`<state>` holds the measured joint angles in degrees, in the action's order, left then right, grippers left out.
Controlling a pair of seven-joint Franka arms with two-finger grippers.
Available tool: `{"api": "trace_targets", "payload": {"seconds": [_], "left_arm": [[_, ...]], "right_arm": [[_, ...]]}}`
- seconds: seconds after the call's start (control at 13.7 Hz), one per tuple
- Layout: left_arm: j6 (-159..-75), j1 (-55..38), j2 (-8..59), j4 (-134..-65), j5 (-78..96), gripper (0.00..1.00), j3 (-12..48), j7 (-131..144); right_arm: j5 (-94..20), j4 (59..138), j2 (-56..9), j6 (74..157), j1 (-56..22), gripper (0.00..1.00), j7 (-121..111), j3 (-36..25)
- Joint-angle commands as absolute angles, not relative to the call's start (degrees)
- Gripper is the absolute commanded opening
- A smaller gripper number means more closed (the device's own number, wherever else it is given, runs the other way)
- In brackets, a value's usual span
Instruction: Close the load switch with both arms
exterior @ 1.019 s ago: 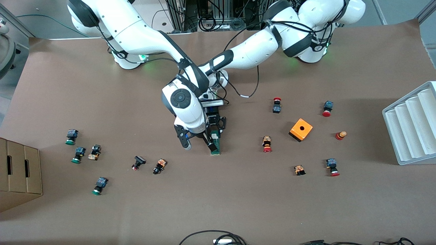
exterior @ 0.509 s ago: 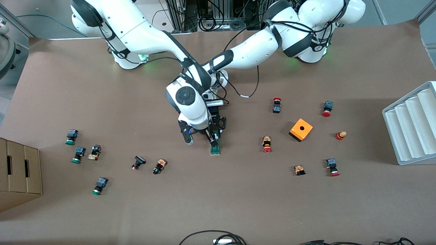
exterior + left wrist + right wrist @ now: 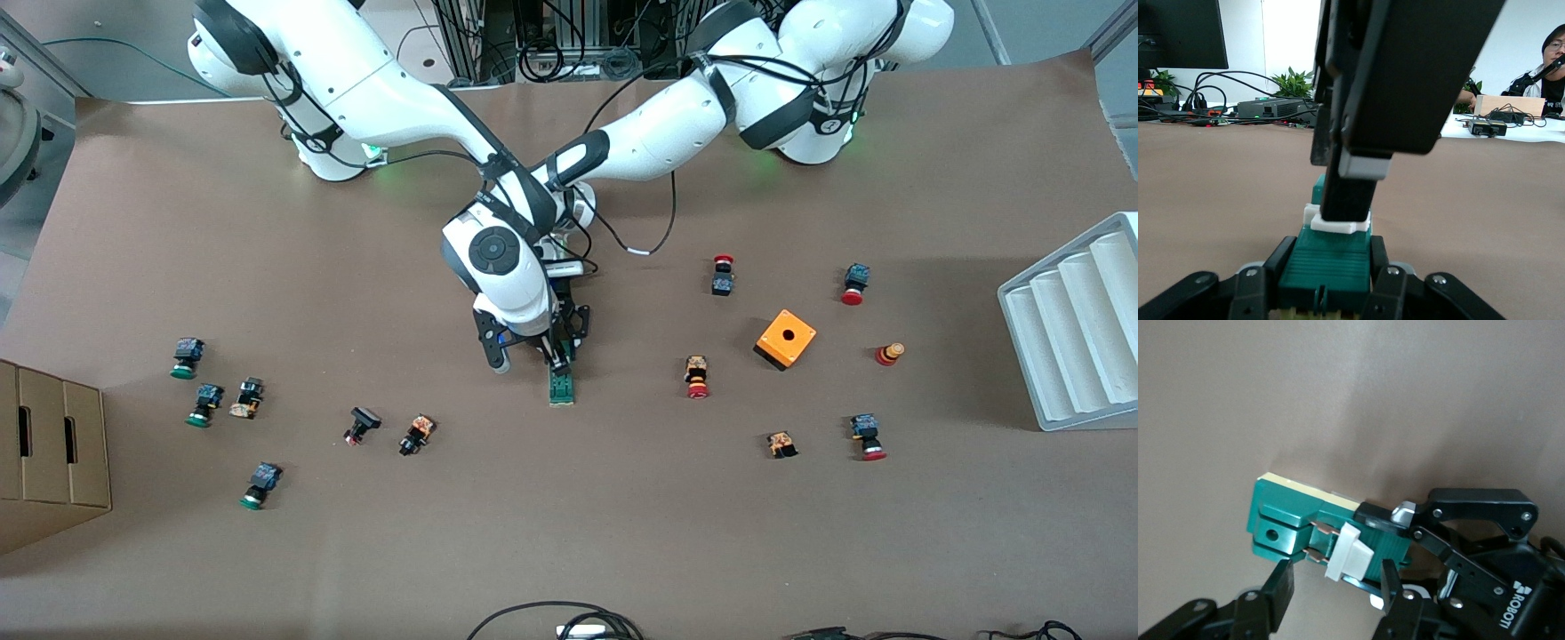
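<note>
The dark-green load switch [image 3: 561, 388] lies on the brown table near its middle. My left gripper [image 3: 571, 338] is shut on the end of the switch that lies farther from the front camera; in the left wrist view [image 3: 1330, 263] its fingers [image 3: 1281, 259] clamp the green body [image 3: 1328, 250]. My right gripper [image 3: 524, 354] is open over the switch. Neither of its fingers [image 3: 1351, 180] rests on the white lever [image 3: 1338, 224]. In the right wrist view the switch [image 3: 1295, 517] and its lever [image 3: 1348, 553] lie just above my open right gripper [image 3: 1335, 587].
An orange box [image 3: 786, 339] with a hole and several red-capped push buttons [image 3: 696, 377] lie toward the left arm's end. Several green-capped buttons [image 3: 206, 404] lie toward the right arm's end. A grey ribbed tray [image 3: 1076, 329] and a cardboard box [image 3: 49, 449] stand at the table's ends.
My right gripper has moved along the switch away from the front camera, and more of the green body shows. The left gripper and the switch have stayed in place.
</note>
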<state>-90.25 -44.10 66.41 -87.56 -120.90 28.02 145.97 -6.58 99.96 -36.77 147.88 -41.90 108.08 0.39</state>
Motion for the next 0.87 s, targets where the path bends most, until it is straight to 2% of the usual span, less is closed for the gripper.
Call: {"api": "trace_targets", "payload": {"seconds": [0.0, 0.8], "left_arm": [[-90.5, -44.3, 68.4, -85.8, -121.6, 0.45, 28.2, 146.8], [-90.5, -44.5, 68.4, -85.7, -121.6, 0.45, 28.2, 146.8]], "right_arm": [[-6.9, 99.8, -37.7, 149.4, -42.7, 0.6, 109.1, -0.1], [-6.9, 99.1, -38.8, 151.4, -43.2, 0.55, 109.4, -0.3]]}}
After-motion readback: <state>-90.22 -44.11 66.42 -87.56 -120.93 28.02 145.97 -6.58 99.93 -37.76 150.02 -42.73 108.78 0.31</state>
